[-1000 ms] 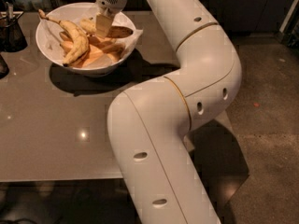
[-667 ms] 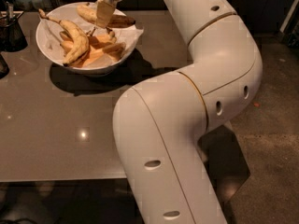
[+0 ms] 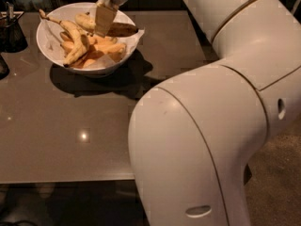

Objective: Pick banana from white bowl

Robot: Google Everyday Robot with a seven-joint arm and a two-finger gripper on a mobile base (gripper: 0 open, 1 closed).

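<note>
The white bowl point(image 3: 56, 55) stands at the table's far left. The banana point(image 3: 123, 29), fairly straight with a brown bruised end, lies level across the back of the bowl, its dark tip reaching over the right rim. My gripper point(image 3: 104, 23) comes down from above onto the banana's middle and is shut on it, holding it a little above the other fruit. A strongly curved banana point(image 3: 75, 39) with a long thin stem and pale orange-yellow pieces point(image 3: 110, 48) lie in the bowl below.
A small dark container point(image 3: 11, 32) stands left of the bowl at the table's edge. My large white arm point(image 3: 202, 126) fills the right and the foreground. The grey table point(image 3: 70, 140) ends at a front edge low in the view.
The gripper has risen with the banana in it. The arm now fills more of the picture.
</note>
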